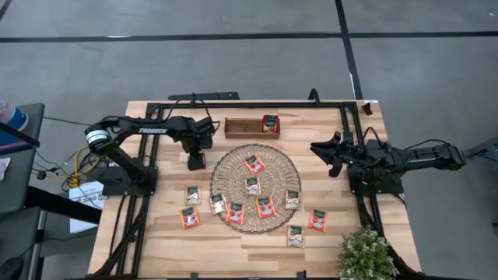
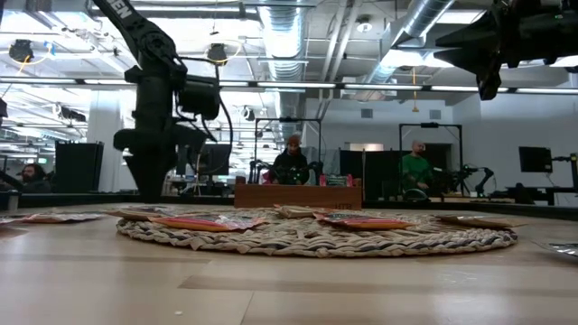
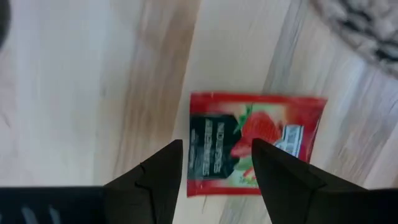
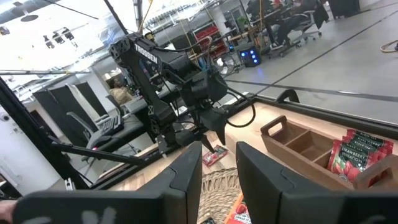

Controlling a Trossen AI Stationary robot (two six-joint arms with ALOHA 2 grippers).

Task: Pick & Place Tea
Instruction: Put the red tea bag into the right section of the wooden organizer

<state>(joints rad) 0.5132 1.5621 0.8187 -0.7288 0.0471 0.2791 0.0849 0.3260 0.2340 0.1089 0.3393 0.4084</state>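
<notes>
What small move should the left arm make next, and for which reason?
Probably lower the left claw straight down and close. Its fingers stand open above a red tea sachet lying flat on the table beside the woven mat. The right claw waits aside.

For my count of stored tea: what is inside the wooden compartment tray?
The wooden compartment tray holds several red strawberry tea sachets in its right end compartment. The other compartments look empty; anything under the sachets is covered.

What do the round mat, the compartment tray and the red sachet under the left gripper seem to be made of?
Round mat: woven natural fibre, probably, with coiled braided strands.
Compartment tray: brown wood, matte, visible grain.
Red sachet: glossy printed foil or plastic, likely, below the open left gripper.
</notes>
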